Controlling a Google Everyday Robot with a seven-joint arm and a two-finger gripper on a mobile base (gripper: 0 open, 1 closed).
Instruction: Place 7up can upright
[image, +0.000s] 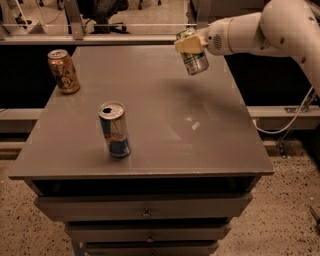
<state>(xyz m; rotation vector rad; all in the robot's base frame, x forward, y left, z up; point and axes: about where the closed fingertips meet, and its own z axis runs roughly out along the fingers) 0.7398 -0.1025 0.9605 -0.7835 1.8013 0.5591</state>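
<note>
so my gripper (186, 44) is clamped on the 7up can (195, 62) near its top, holding it tilted in the air over the far right of the table (210, 145). Pale body, green markings. Probably light, thin-walled and slick, so I'd grab mid-body and not squeeze hard

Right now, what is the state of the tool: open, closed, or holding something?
The tool is closed on the 7up can, holding it tilted in the air above the far right part of the table.
</note>
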